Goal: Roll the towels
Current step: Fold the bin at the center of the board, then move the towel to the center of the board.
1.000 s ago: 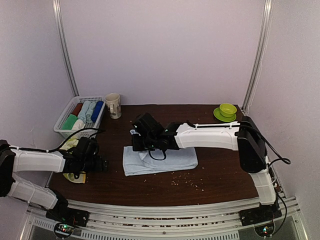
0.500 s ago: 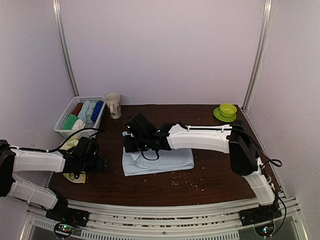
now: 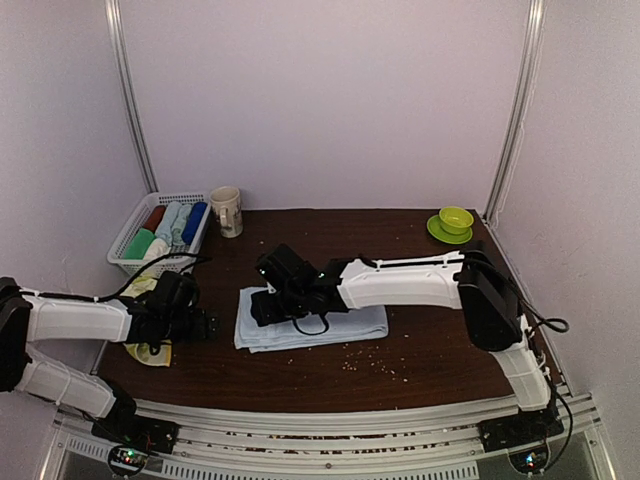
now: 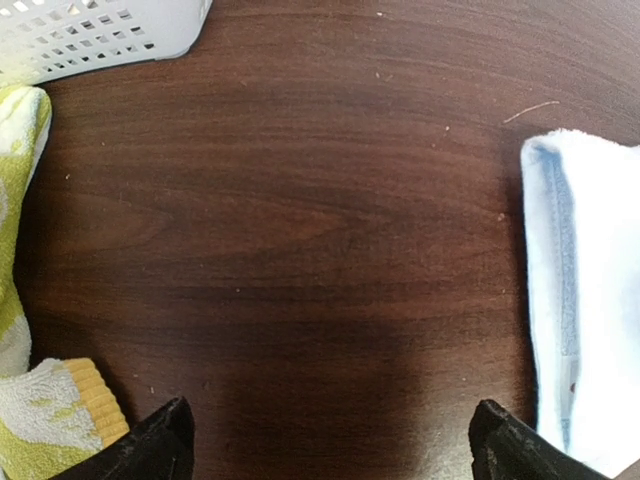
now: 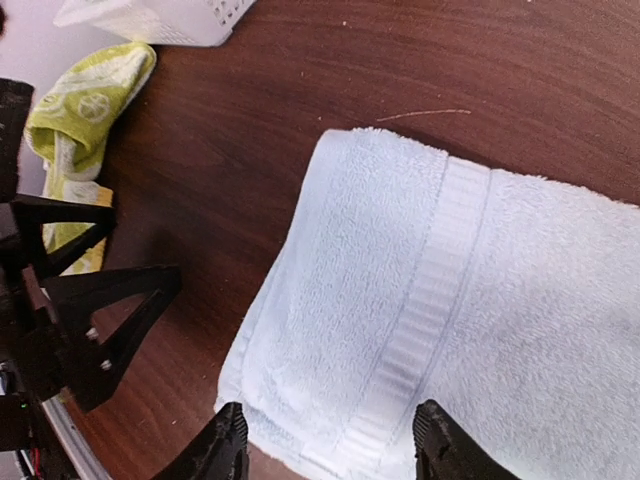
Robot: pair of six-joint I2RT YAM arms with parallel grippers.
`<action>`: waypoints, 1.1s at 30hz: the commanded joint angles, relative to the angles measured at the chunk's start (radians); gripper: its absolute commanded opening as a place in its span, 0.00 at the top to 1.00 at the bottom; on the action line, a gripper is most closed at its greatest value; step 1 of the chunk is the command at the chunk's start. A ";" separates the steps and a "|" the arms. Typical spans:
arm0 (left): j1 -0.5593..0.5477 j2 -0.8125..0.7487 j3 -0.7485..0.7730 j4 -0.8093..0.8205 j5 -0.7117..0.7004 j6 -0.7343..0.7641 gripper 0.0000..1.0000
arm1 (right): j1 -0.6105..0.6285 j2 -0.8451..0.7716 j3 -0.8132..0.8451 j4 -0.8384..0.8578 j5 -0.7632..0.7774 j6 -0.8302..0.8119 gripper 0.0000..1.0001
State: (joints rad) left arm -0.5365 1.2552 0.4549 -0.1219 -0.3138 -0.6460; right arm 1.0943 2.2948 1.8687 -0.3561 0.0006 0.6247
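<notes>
Pale blue towel [image 3: 320,325]: it lies flat, folded into a long strip, near the middle of the table [image 3: 440,320]. Its left end has a woven band.
Right gripper [image 5: 335,450]: you have it over that left end with the jaws apart and nothing pinched. Whether the tips touch the cloth cannot be told.
Left gripper [image 4: 330,450]: your jaws are spread wide over bare wood and hold nothing. The blue towel's end is just to their right.
Yellow-green towel [image 4: 22,190]: it is crumpled at the table's left edge, just left of your left gripper. In the top view the left arm partly covers it.
Basket [image 3: 150,266]: it sits at the far left, near the yellow-green towel, with rolled cloths [image 3: 170,222] side by side in it.
Mug [image 3: 227,210]: it stands upright just beside the basket.
Green cup [image 3: 456,217]: it is on a saucer in the far right corner, well apart.
Crumbs [image 3: 365,365]: they are scattered on the wood in front of the blue towel.
In your way: your two grippers face each other closely at the towel's left end.
</notes>
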 commanded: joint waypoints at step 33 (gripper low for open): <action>-0.042 0.041 0.024 0.062 0.050 -0.050 0.02 | -0.203 -0.442 -0.757 0.058 0.335 0.158 0.48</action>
State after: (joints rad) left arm -0.5709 1.2873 0.4759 -0.1028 -0.2577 -0.6907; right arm 0.9058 1.8217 1.0760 -0.3096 0.3355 0.7681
